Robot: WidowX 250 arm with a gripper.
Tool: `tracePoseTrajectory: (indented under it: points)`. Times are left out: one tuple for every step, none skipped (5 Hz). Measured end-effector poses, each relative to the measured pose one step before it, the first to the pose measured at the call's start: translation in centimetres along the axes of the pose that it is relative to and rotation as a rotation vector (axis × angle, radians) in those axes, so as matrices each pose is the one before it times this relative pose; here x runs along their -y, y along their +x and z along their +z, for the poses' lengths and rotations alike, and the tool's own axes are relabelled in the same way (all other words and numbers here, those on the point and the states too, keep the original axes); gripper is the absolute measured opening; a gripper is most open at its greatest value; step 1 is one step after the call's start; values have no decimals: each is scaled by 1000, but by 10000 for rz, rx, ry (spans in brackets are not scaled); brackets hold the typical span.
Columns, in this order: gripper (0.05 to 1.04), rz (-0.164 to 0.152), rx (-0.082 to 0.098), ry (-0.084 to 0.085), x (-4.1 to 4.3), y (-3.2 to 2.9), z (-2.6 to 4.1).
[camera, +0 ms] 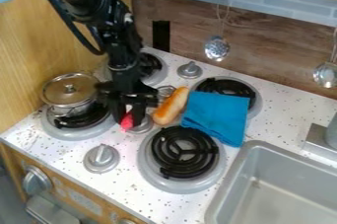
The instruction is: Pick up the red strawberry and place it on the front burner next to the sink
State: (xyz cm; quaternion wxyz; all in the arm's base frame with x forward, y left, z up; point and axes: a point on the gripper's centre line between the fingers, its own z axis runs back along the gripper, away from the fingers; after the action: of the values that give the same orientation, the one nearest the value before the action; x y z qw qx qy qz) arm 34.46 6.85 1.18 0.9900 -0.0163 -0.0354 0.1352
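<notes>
A white, speckled stovetop with 4 black coil burners, seen from above at a slant. My black gripper (129,118) hangs down left of centre, right beside a small pink object (126,122). I cannot tell whether I am open, closed or gripping it. The pink object is at my lower end, between the front-left burner (79,121) and the front-right burner (182,153), beside a round grey knob (142,126).

Only part of the pink object shows, so I cannot name it. I judge it light, perhaps smooth plastic that could slip or twist if pinched near its lower tip. A gentle, even squeeze across its narrow middle should be the surest hold; whether it is stiff or soft, I cannot tell.

Just to my right lies a long orange-brown piece of food (171,105), rounded and paler at its lower end. It looks light and likely to roll, so I would take it across the middle. Next to it, a blue cloth (217,114) lies partly over the back-right burner (230,89); it looks soft and floppy, best pinched at a fold or edge.

To my left, a lidded metal pot (69,100) sits on the front-left burner. At the lower right is a grey sink (264,148).
</notes>
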Motion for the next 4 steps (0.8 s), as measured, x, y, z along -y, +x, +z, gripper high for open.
tracePoseTrajectory:
  points:
    - [459,-25,271,-248,463,-37,1207]
    - [459,-130,175,-164,664,-308,526]
    - [459,-488,396,-178,1565,-698,1119]
    - [459,-516,10,-119,1414,-1143,243]
